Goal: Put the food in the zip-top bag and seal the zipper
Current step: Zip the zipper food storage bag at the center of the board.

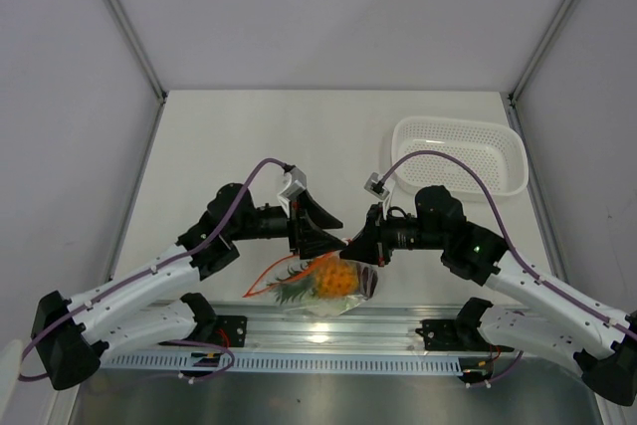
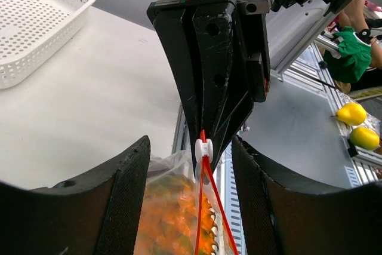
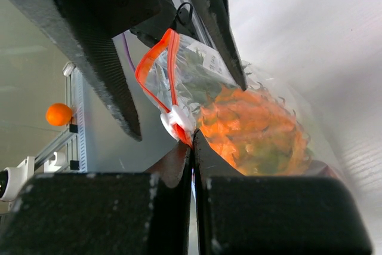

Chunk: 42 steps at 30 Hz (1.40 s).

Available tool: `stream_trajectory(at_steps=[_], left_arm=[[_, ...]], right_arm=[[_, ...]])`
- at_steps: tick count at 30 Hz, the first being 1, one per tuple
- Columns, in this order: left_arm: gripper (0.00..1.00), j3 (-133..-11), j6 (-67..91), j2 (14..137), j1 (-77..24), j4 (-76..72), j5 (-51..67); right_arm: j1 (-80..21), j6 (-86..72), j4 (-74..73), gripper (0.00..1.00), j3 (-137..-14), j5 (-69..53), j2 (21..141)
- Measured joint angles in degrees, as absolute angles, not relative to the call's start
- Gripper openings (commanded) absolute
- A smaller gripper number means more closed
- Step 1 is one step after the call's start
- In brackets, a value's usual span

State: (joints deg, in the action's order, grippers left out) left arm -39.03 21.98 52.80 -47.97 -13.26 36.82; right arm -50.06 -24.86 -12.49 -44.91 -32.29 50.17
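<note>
Right wrist: zipper in right gripper

R hand pinched on zipper by slider | pineapple in bag | mouth prob. part open

Pineapple a blur inside bag

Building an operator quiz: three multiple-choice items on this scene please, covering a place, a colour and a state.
1. The white basket sits: A near left; B between the grippers; C far right.
2. The zipper is: A red-orange; B blue; C green.
3. The right gripper is: A wide open; B shut on the zipper; C holding the basket.
C, it lies at the far right of the table; A, it shows red-orange; B, it pinches the zipper by the slider.
</note>
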Motion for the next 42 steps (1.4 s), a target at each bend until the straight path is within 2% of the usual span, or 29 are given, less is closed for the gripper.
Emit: stream_trajectory(at_steps=[7,15,23,25,26,27,42], left_arm=[[0.46,-39.0,22.0,53.3,-48.0,-13.6,38.2],[0.26,-39.0,22.1,53.7,-48.0,-13.9,38.9],[0.21,-39.0,22.5,54.8,-48.0,-14.1,40.7],[0.13,-39.0,22.6,54.8,-48.0,-14.1,41.0],[0.04,-39.0,22.7,54.8,-48.0,-14.2,41.1],[0.01,-39.0,22.9,54.8,-48.0,-14.2,41.2],[0.01,-39.0,24.0,53.9,-47.9,-12.7,41.2]], right_arm=[[-50.2,-25.1,-12.5,0.0,-45.0,-32.1,50.2],[-50.5,-25.5,-12.5,0.0,-45.0,-31.9,50.2],[-50.5,-26.4,-12.5,0.0,-45.1,-31.7,50.2],[-50.5,-26.5,-12.5,0.0,-45.2,-31.6,50.2],[-50.5,-26.6,-12.5,0.0,-45.2,-31.5,50.2],[-50.5,-26.6,-12.4,0.0,-45.2,-31.4,50.2],[-51.6,-30.6,-10.6,0.0,-43.4,-24.0,46.4]])
